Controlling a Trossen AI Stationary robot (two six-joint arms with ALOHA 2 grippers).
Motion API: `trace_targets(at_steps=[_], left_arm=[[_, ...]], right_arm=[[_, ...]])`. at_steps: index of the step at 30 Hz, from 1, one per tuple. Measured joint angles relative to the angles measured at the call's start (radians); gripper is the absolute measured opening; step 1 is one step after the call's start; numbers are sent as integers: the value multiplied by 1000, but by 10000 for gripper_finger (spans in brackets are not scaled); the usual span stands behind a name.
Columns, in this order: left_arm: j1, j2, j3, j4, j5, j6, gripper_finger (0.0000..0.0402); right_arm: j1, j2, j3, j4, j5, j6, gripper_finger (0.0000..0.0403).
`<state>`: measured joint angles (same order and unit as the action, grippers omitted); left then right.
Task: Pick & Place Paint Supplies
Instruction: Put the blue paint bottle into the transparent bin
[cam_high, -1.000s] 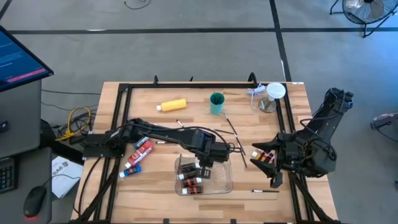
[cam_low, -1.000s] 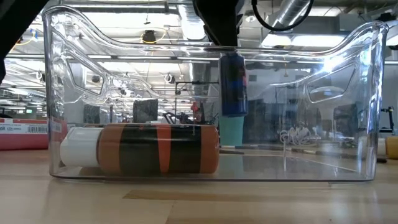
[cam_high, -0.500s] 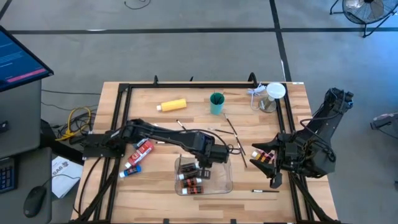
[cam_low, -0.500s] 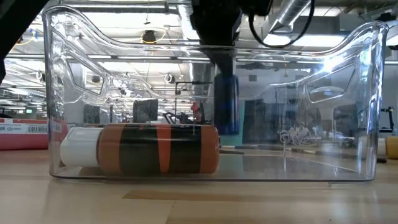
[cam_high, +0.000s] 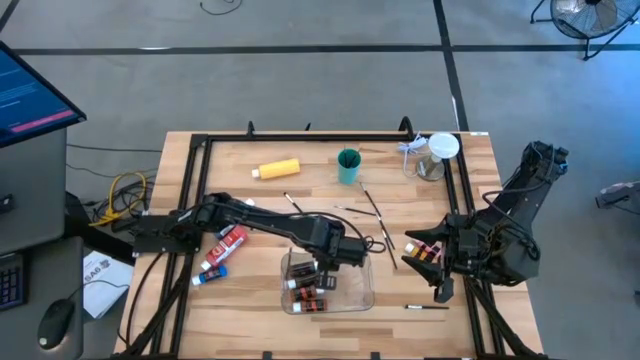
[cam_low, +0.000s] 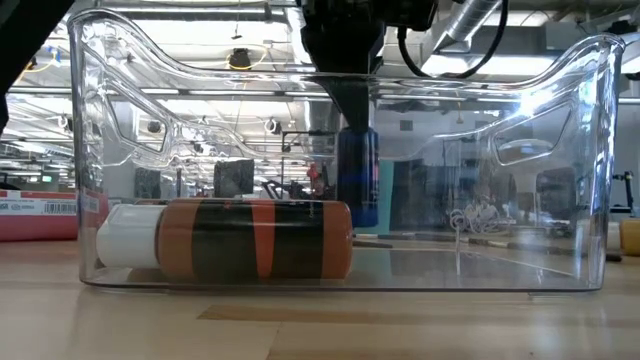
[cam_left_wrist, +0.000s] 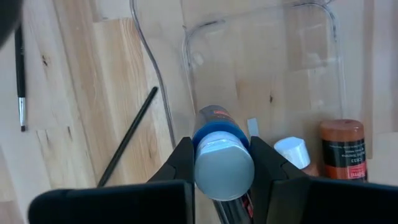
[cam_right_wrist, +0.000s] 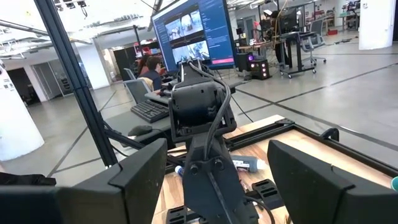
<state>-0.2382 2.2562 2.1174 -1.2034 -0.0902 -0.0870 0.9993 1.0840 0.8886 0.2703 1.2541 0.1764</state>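
A: We log the left gripper (cam_high: 327, 268) over the clear tray (cam_high: 360, 295), its fingers (cam_left_wrist: 177, 163) clamped on a blue paint tube (cam_left_wrist: 219, 149). In the low view the tube hangs upright inside the tray walls, lower end above the tray floor, behind a brown bottle with a white cap (cam_low: 225, 238) that lies on its side.

B: Agreed. The left wrist view shows the tube's pale end toward the camera, pinched from both sides. We also see a second brown bottle (cam_left_wrist: 342, 149) and a white cap (cam_left_wrist: 293, 151) in the tray beside it, and two thin brushes (cam_left_wrist: 127, 137) on the table outside the tray.

A: Right gripper (cam_high: 437, 258)?

B: Parked at the right edge of the table, well apart from the tray. Its wrist view shows the two fingers spread wide with nothing between them, so we note it as open.

A: Remaining supplies on the table, from the high view: yellow bottle (cam_high: 277, 169) near the far edge, left of the teal cup (cam_high: 348, 165); red tube (cam_high: 228, 241) and another blue tube (cam_high: 208, 276) left of the tray; one brush (cam_high: 428, 307) at the near right; more brushes (cam_high: 375, 210) between cup and tray.
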Motion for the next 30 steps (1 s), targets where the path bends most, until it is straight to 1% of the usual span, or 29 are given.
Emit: trace_targets(at_steps=[12,30], left_arm=[[2,0,-66,10,2,-39,42],[4,-5,-70,8,-3,-91,42]], right_arm=[[0,0,0,0,0,0,270],[0,0,0,-2,0,0,270]])
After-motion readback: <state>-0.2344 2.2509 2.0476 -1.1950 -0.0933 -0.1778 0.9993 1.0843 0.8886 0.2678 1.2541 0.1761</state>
